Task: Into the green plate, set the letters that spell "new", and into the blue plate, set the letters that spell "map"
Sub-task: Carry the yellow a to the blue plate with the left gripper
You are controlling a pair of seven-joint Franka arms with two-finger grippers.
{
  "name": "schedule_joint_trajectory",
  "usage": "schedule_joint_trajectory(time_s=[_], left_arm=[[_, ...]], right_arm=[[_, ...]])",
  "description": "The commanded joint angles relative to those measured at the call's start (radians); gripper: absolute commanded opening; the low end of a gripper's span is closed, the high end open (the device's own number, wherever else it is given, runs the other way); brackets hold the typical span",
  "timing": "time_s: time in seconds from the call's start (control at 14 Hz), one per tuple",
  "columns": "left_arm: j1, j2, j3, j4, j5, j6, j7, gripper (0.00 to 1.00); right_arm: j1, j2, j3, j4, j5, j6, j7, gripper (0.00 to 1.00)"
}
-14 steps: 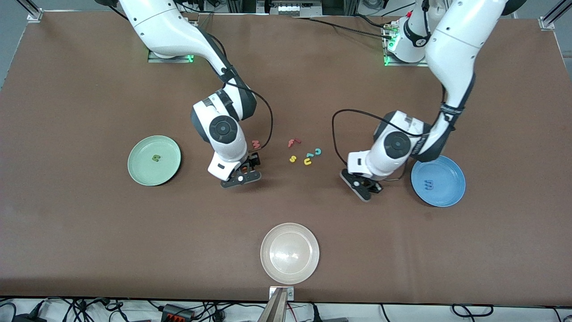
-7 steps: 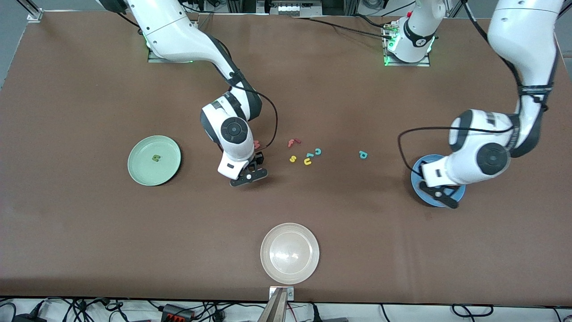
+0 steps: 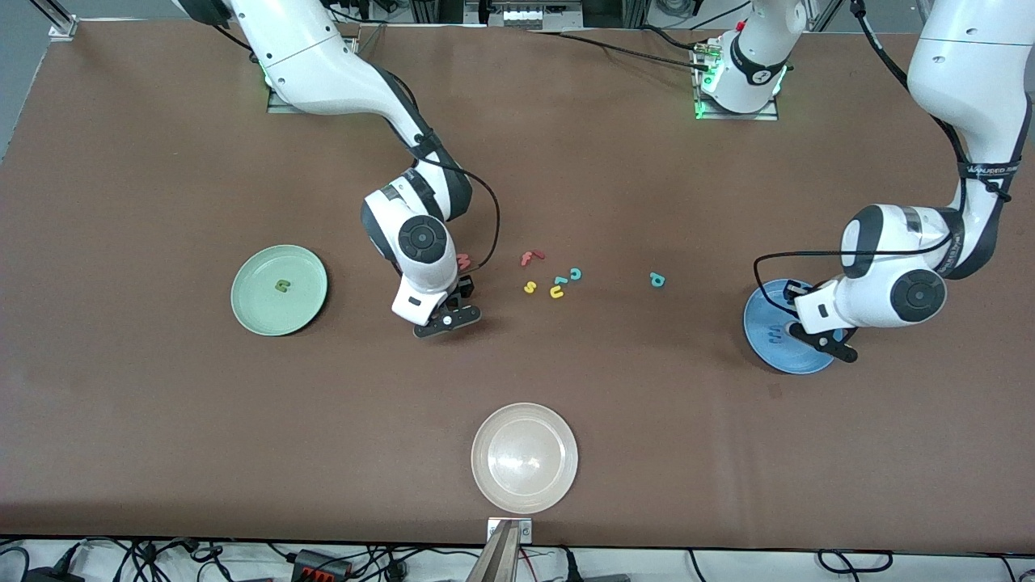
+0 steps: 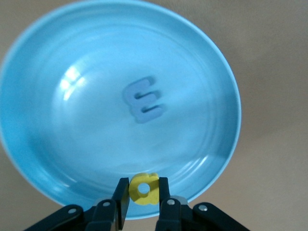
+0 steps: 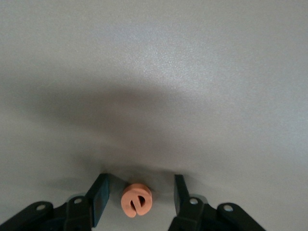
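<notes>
In the front view, take the whitish-beige plate (image 3: 525, 457) at the camera's edge of the table as your landmark. Farther from the camera than it, and toward the right arm's end, you have the green plate (image 3: 279, 289) with the green n (image 3: 281, 285) lying in it. Toward the left arm's end sits the blue plate (image 3: 788, 326), the blue m (image 3: 775, 331) inside. Straight up the table from the beige plate is the loose cluster: red f (image 3: 530, 258), yellow s (image 3: 530, 287), yellow u (image 3: 556, 293), teal c (image 3: 575, 274). The teal p (image 3: 656, 280) lies alone, between that cluster and the blue plate. The pinkish-red w (image 3: 463, 260) shows just beside the right arm's wrist. Your right gripper (image 3: 447, 314) is down at the table, between the green plate and the cluster. Your left gripper (image 3: 818, 333) hangs over the blue plate.

In the left wrist view, the left gripper (image 4: 144, 192) has its fingers pressed onto the yellow a (image 4: 143, 188), held above the blue plate's (image 4: 202, 67) rim, with the blue m (image 4: 144, 101) lying near the plate's middle.

In the right wrist view, the right gripper (image 5: 138, 195) stands parted on either side of the orange e (image 5: 136, 198), which rests on the table; the fingers (image 5: 100, 197) are clear of it on both sides.
</notes>
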Motion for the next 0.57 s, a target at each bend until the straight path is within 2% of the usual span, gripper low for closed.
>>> schedule_joint_trajectory(time_s=[0.0,0.21,0.36,0.5], left_arm=[[-0.005,-0.025,-0.016,-0.029,0.03,0.001,-0.095,1.0],[-0.005,-0.047,-0.024,-0.025,0.028,-0.008,-0.101,1.0],[-0.005,-0.073,-0.065,-0.019,0.019,-0.059,-0.173,1.0],[0.003,-0.102,-0.152,-0.027,0.016,-0.106,-0.391,1.0]], right_arm=[[-0.002,-0.006,0.002,-0.022,-0.007,0.004,-0.003,0.39],[-0.009,-0.007,0.002,-0.036,-0.007,0.004,-0.006,0.19],[-0.016,-0.026,-0.003,-0.034,-0.005,-0.019,-0.014,0.16],[-0.045,-0.065,-0.024,-0.03,-0.004,-0.106,-0.006,0.14]])
